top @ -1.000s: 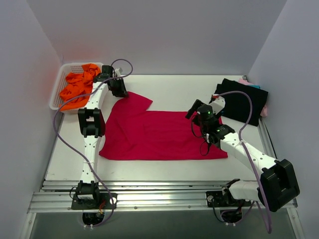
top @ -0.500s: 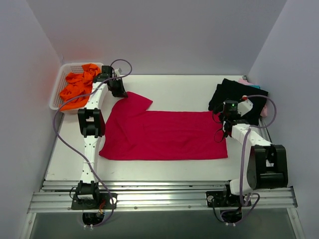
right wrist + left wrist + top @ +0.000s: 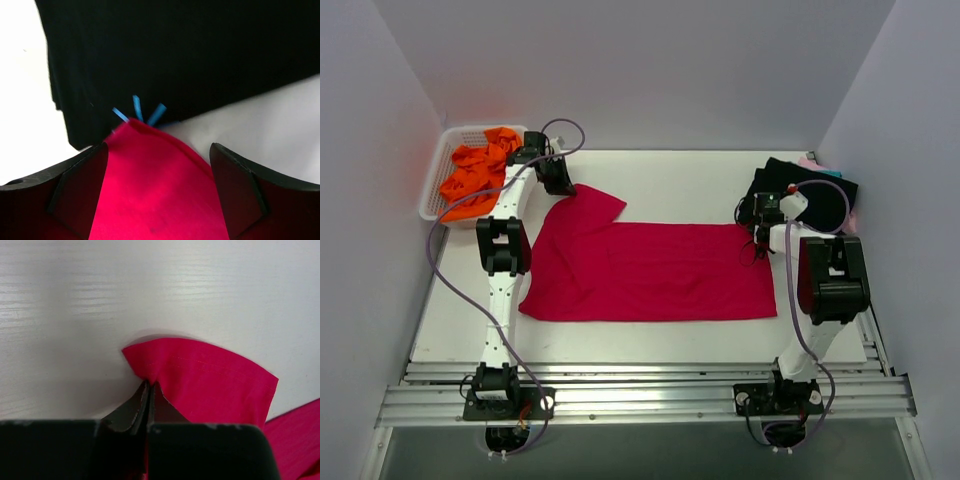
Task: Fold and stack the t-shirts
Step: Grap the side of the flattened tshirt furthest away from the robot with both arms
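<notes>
Crimson t-shirt [image 3: 650, 272] lies flat on table [image 3: 680, 185]. Your right gripper [image 3: 159, 150] straddles its far right corner, jaws spread wide, nothing pinched. Your left gripper [image 3: 150, 386] clamps sleeve hem at far left. Black t-shirt [image 3: 190, 50] just beyond right corner.

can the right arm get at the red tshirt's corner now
Probably yes: the open right gripper straddles a corner of the red t-shirt, nothing covers it; the black t-shirt lies just beyond.

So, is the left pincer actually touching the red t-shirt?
Touching. The left wrist view shows the left pincer shut on the red t-shirt, with the sleeve hem pinched between its closed jaws.
</notes>
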{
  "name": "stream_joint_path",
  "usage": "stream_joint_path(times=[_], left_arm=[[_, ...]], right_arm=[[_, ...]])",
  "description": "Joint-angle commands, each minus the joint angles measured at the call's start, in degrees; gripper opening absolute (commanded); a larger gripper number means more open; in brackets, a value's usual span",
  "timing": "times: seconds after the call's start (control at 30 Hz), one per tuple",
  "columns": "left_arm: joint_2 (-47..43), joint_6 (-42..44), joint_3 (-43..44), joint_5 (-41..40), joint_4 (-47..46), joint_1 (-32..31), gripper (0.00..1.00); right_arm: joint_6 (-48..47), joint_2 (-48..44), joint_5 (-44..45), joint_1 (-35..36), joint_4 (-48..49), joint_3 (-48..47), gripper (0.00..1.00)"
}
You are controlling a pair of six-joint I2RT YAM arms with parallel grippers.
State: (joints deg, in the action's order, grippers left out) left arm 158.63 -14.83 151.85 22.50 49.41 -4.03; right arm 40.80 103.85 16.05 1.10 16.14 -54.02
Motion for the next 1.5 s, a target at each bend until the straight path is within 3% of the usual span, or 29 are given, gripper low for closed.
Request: stream_joint_path(times=[0.0,0.37,0.67,0.87,1.47], left_arm=[[2.04,0.42,-1.12,-2.9,3.59,0.25,0.02],[2.3,-0.46,-0.77,-3.16,3.5,0.52,0.02],[2.39,-1.08,-0.77,-3.61,3.41,0.52,0.02],[2.39,-1.25,-0.68,-3.78,3.41,0.6,0.02],[2.92,-1.69,0.02,-4.13,3.77,0.6,0.02]], right_arm=[[-0.98,3.36,1.79,-0.22,0.12,-4.06,0.77],[-1.16,6.45,1.79,-0.31,-1.38,-8.03,0.75],[-1.07,4.78,0.91,-0.23,-0.15,-5.49,0.6],[-1.07,3.82,0.65,-0.31,0.12,-4.43,0.45],[-0.81,-0.4,2.23,2.59,-1.73,-2.49,0.42]])
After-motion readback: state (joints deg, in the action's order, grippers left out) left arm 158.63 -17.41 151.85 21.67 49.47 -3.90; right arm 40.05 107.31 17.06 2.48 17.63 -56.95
